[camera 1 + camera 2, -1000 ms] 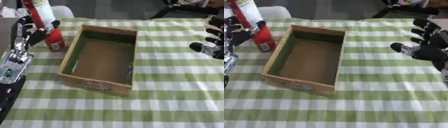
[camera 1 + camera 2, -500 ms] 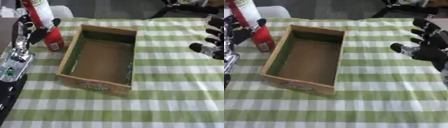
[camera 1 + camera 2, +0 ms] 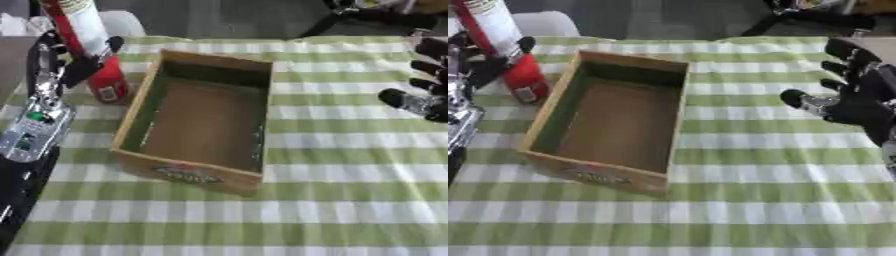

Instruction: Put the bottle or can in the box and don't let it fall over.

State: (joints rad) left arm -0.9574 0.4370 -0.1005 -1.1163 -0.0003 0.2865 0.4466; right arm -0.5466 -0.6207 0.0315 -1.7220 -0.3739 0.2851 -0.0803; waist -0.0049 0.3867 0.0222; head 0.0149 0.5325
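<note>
Checked tablecloth (image 3: 350,165) is carrying the box (image 3: 206,127); your left hand (image 3: 61,65) is grasping the red bottle (image 3: 107,85) near its left edge, right hand (image 3: 850,100) hanging relaxed.

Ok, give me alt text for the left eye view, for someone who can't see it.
The robot's left hand reaches at a red bottle standing left of an empty wooden box on a green-and-white checked tablecloth. The bottle's upper part is red and white. The right hand hangs open at the right edge.

Table (image 3: 350,165) under green-and-white checked cloth; open wooden box (image 3: 201,122) at centre-left, red bottle (image 3: 107,82) upright just beside box's left wall.
</note>
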